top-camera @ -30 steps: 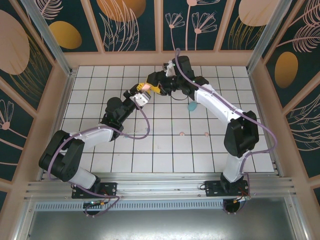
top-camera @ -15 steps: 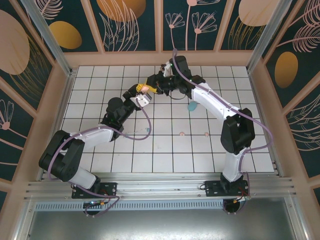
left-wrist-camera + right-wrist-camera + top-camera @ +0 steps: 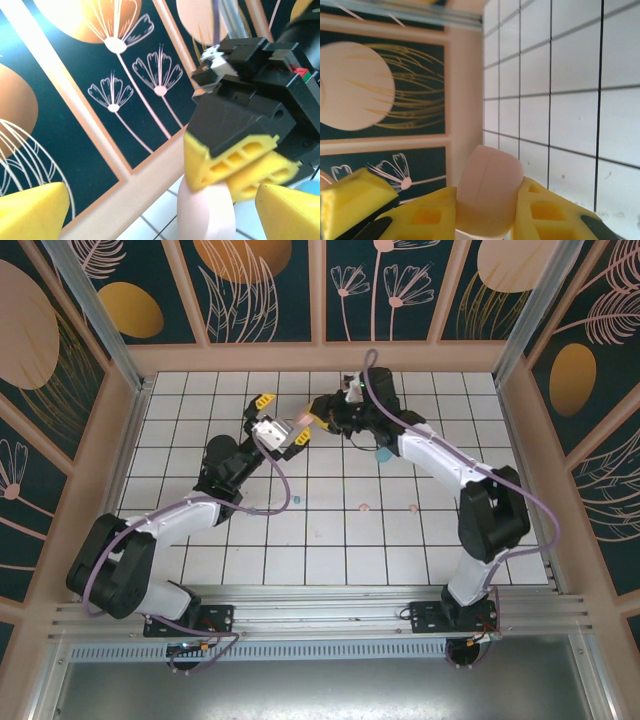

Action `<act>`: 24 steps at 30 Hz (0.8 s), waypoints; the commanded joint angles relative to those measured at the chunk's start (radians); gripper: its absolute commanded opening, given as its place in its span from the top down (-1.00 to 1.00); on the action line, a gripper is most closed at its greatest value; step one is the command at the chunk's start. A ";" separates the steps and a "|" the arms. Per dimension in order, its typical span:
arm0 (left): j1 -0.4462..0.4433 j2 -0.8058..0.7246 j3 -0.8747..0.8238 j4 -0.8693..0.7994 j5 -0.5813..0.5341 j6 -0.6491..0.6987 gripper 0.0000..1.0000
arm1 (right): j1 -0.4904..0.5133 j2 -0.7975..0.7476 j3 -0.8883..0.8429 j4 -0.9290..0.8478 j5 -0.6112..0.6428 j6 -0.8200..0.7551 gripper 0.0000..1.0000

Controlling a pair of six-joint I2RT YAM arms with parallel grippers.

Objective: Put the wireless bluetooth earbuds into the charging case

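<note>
White floor tiles [image 3: 330, 540] carry a dark grid. The walls [image 3: 280, 300] are deep teal, printed with orange and peach discs and thin pale-pink flower and leaf outlines, and split by tan wood strips. The left arm [image 3: 170, 515] and right arm [image 3: 440, 455] are black and white, trailing purple cables [image 3: 285, 485]. Left gripper [image 3: 282, 418] and right gripper [image 3: 485, 212] have yellow fingers. A pale pink case [image 3: 487, 190], a teal case [image 3: 383, 453], a tiny pink earbud [image 3: 365, 507]. The frame [image 3: 320, 615] is silver-grey.

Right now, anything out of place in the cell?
Two tiny earbuds lie loose on the tiles, well apart from the pink case they belong in, which the right gripper holds. The left gripper stands open beside it.
</note>
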 commanded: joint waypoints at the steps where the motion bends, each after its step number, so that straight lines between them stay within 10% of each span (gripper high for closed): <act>1: 0.072 -0.057 -0.025 0.073 0.170 -0.304 -0.90 | -0.031 -0.091 -0.080 0.205 0.040 0.059 0.96; 10: 0.174 0.069 0.065 0.309 0.604 -0.773 -0.60 | -0.043 -0.159 -0.158 0.388 0.037 0.137 0.97; 15: 0.175 0.198 0.113 0.587 0.601 -0.965 -0.55 | -0.015 -0.159 -0.128 0.414 0.024 0.153 0.96; 24: 0.173 0.231 0.183 0.445 0.584 -0.936 -0.45 | 0.012 -0.166 -0.145 0.472 0.030 0.187 0.96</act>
